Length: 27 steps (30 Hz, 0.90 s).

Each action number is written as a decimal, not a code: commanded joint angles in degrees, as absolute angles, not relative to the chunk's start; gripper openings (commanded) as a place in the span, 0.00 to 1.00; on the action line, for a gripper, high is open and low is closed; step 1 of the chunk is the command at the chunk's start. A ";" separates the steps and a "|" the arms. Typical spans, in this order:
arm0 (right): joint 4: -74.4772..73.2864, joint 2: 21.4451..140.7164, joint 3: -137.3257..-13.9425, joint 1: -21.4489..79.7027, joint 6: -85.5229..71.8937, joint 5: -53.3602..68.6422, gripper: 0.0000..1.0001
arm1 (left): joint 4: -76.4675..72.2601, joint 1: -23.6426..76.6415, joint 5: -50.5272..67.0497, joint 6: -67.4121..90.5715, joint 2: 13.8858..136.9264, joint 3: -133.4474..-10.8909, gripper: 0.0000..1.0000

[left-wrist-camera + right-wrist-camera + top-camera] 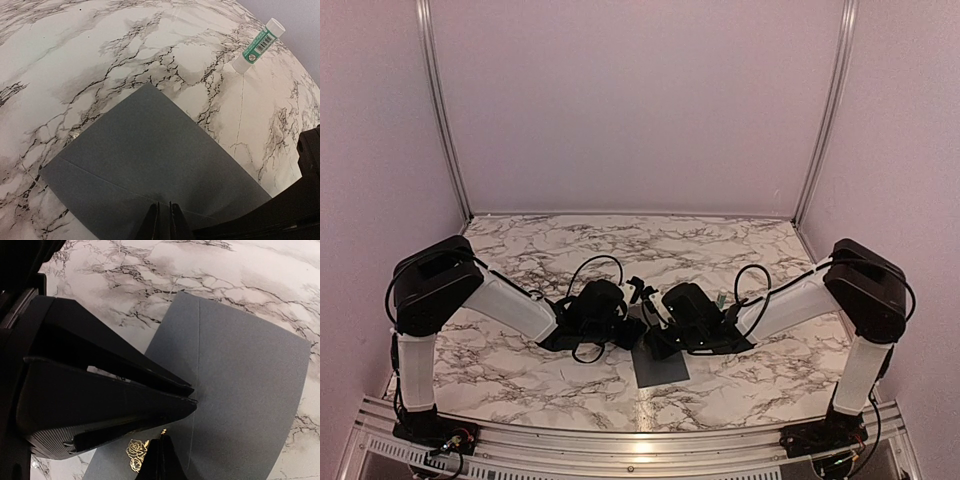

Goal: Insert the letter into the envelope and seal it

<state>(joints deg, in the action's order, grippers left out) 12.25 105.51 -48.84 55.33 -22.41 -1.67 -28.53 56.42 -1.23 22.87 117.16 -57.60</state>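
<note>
Left end effector (pixel 164 222) atop envelope (pixel 150 150)

Dark grey envelope (pixel 150 150) with gold rose (pixel 135 454); grey-veined white marble table (pixel 75 50).

Grey envelope (pixel 150 160) beneath claw (pixel 164 222), tube (pixel 258 46) beyond

The envelope (pixel 150 155) is matt, fine-grained grey paper. The rose emblem (pixel 135 454) on it gleams, probably gold foil. The table (pixel 75 60) under it looks smooth and faintly glossy, marble-patterned; the tube (pixel 257 46) beyond it is smooth white plastic.
</note>
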 commanded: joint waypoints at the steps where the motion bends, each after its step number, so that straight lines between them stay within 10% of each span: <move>1: 9.37 107.23 -48.56 55.02 -22.61 -1.37 0.00 | -23.91 56.69 -1.22 21.78 116.80 -55.81 0.09; 27: 5.81 99.18 -41.69 58.09 -25.28 -0.62 0.00 | -23.91 56.25 -1.85 21.29 116.45 -55.73 0.09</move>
